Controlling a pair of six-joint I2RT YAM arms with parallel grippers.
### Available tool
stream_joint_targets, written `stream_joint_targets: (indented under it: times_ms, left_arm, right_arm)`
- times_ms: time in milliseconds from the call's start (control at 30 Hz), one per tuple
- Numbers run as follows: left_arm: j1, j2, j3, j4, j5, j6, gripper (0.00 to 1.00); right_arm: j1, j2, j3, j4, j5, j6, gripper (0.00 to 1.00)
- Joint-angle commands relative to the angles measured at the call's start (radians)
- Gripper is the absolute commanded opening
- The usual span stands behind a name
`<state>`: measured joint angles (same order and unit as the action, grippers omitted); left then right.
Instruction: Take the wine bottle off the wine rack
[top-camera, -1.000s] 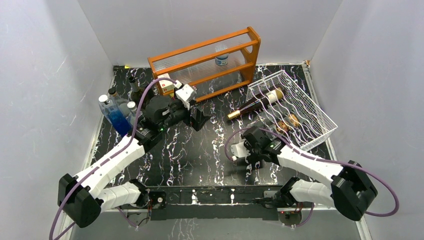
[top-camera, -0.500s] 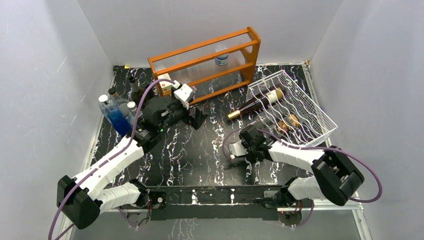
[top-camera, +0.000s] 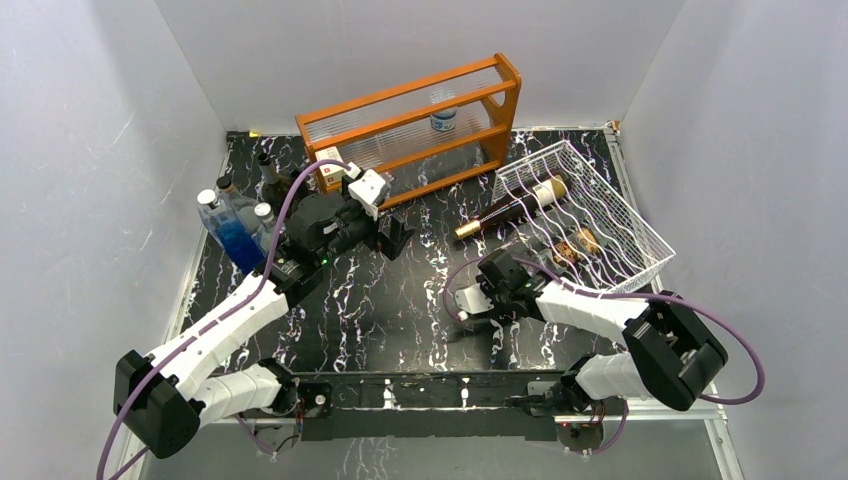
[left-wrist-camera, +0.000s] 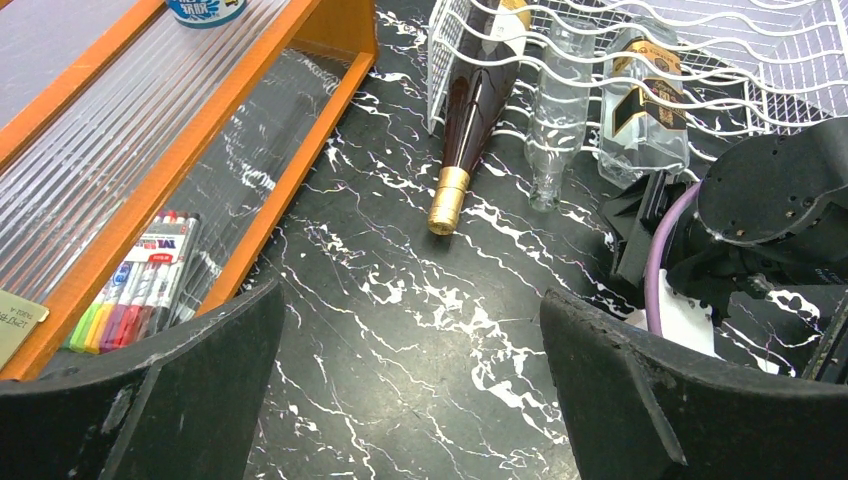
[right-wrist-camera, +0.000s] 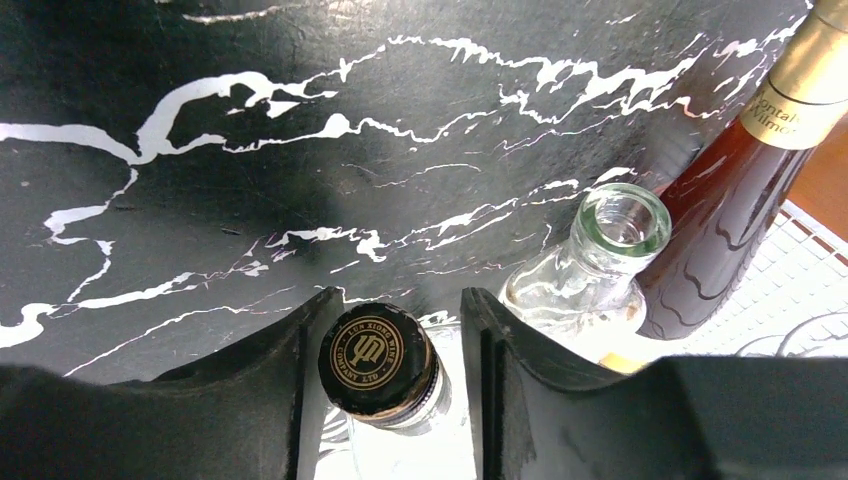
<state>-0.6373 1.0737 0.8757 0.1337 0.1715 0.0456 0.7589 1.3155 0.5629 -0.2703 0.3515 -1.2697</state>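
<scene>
The white wire wine rack (top-camera: 640, 215) lies at the right. Three bottles lie in it, necks poking out over the table. One is a dark wine bottle (top-camera: 505, 210) with a gold cap. Beside it lie an uncapped clear bottle (right-wrist-camera: 590, 270) and a clear bottle with a black cap (right-wrist-camera: 378, 362) and gold label (left-wrist-camera: 645, 100). My right gripper (right-wrist-camera: 398, 296) straddles the black cap. One finger touches it and a slim gap shows at the other. My left gripper (left-wrist-camera: 410, 295) hangs wide open over bare table, left of the rack.
An orange wooden shelf (top-camera: 410, 110) with clear ribbed panels stands at the back, a small can (top-camera: 443, 118) on it. A pack of markers (left-wrist-camera: 135, 295) lies under its lower shelf. A blue bottle (top-camera: 232, 235) and other small bottles stand at the left.
The right gripper's jaws have narrowed around the black-capped bottle's neck, and the right arm's elbow has swung inward. The left arm has barely moved.
</scene>
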Motion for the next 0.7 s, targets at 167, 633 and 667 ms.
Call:
stream_joint_targets:
  times_ms: [167, 633, 667]
  left_arm:
    - [-0.004, -0.004, 0.009, 0.022, -0.012, 0.022, 0.98]
    - [-0.004, 0.008, 0.009, 0.017, -0.027, 0.03, 0.98]
    - [-0.004, 0.012, 0.009, 0.017, -0.029, 0.03, 0.98]
  right_arm:
    - [0.018, -0.024, 0.011, 0.033, -0.01, -0.021, 0.42]
    - [0.233, -0.066, 0.135, -0.186, -0.123, 0.185, 0.24]
    - [0.259, -0.063, 0.152, -0.208, -0.126, 0.208, 0.22]
